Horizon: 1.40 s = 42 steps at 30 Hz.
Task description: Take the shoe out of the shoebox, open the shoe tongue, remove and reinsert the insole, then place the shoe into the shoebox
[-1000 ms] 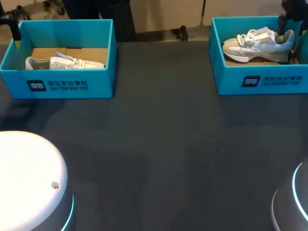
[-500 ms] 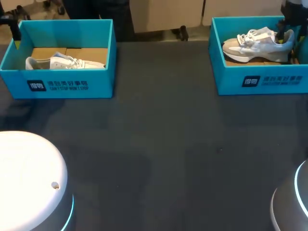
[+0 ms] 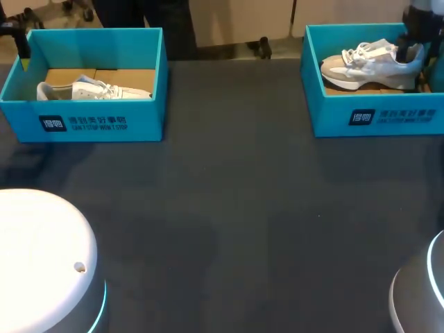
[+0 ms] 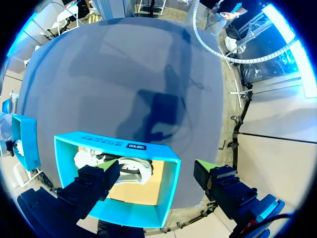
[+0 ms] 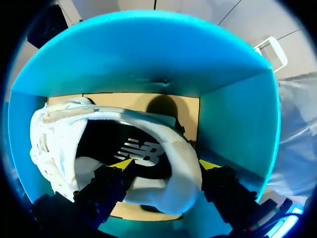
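Down into the right shoebox (image 3: pixel 388 118) at the far right corner of the surface (image 3: pixel 236 208) with the right claw (image 5: pixel 164 164), lower than a second ago and now astride the heel of the grey-and-white shoe (image 3: pixel 368 62). Fingers apart: one yellow tip inside the opening over the dark insole (image 5: pixel 141 151), the other outside the heel wall, with no pinch visible yet. No shift of the shoe itself, lying on its sole inside the box with its toe toward the box's left wall. Probably the set-up for the first step, lifting the shoe out by the heel, with everything after that yet to come. At the far left corner, no change: left claw (image 4: pixel 154 167) spread wide above the left shoebox (image 4: pixel 168 188), clear of the white shoe (image 4: pixel 133 168) inside.
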Each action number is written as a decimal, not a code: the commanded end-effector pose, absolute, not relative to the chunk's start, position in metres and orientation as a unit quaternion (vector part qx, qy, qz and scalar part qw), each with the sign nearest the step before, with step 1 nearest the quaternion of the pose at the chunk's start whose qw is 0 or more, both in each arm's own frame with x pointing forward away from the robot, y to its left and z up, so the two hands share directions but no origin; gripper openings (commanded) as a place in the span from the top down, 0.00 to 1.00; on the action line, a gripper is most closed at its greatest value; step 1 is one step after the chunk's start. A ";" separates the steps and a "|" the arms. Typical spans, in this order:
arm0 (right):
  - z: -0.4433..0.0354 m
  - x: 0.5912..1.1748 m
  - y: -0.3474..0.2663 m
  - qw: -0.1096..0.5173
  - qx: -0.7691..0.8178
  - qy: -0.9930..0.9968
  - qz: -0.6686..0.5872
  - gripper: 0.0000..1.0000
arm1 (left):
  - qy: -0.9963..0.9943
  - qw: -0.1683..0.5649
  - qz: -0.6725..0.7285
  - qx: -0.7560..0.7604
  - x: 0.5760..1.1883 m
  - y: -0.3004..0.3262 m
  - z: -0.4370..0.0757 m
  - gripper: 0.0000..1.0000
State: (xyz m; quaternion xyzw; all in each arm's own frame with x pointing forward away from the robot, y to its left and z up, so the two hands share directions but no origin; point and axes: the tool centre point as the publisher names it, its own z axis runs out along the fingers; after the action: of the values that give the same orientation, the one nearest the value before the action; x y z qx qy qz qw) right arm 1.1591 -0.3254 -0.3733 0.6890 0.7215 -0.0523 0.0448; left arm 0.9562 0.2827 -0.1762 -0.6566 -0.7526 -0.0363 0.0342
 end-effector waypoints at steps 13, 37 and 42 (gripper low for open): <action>-0.373 1.162 -0.321 0.032 0.694 0.716 -0.068 0.51 | -0.752 0.035 -0.038 -0.657 0.956 0.283 -0.176 0.00; -0.386 1.171 -0.323 0.021 0.696 0.714 -0.065 0.00 | -0.752 0.035 -0.038 -0.657 0.956 0.283 -0.176 0.00; -0.392 1.170 -0.321 0.011 0.696 0.715 -0.064 0.00 | -0.752 0.035 -0.038 -0.657 0.956 0.283 -0.176 0.00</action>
State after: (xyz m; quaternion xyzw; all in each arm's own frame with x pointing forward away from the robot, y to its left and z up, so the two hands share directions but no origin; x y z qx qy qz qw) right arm 1.1585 -0.3193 -0.3844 0.6967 0.7150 -0.0520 0.0266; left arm 0.9562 0.2827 -0.1762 -0.6566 -0.7525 -0.0363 0.0342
